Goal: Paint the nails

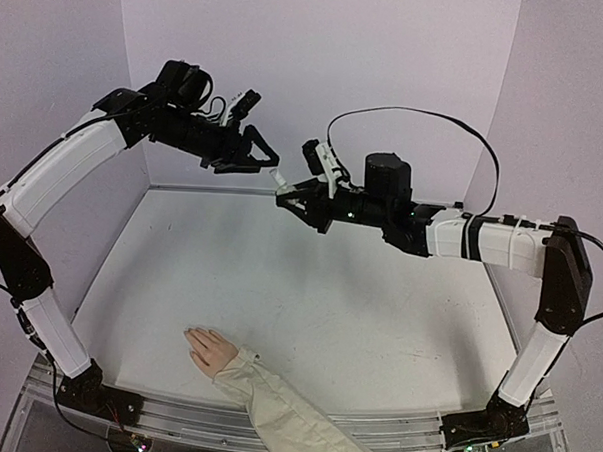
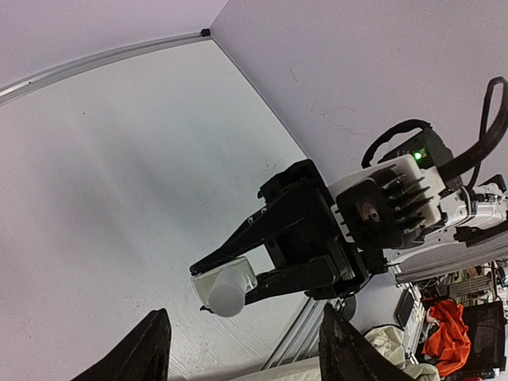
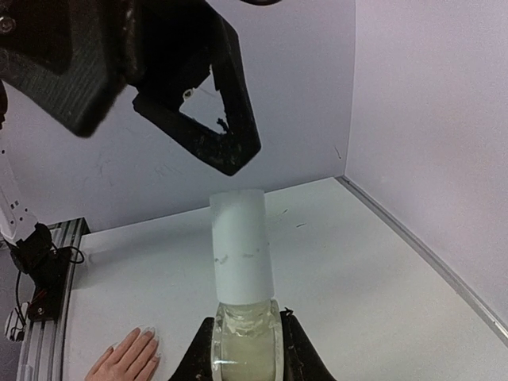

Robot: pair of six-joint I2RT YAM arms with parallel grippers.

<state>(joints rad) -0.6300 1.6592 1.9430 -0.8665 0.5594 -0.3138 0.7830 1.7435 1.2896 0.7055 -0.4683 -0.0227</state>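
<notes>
No legible text, labels, brands or numbers on anything.

On counter [image 1: 378, 309] — hand [image 1: 210, 349] at near edge, left of centre; sleeve [image 1: 283, 410] trailing off near edge to its right. Above far middle — bottle [image 3: 240, 262] between right fingers [image 3: 295, 353]; left fingers [image 3: 230, 135] just beside, to its left.

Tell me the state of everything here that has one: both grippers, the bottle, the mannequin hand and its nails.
left gripper: open, empty, raised close to the bottle.
right gripper: shut on the bottle, raised above the table.
bottle: capped, held by its glass body, off the table.
mannequin hand: lying flat, palm down, near the table's front edge.
nails: too small to tell whether painted.
</notes>
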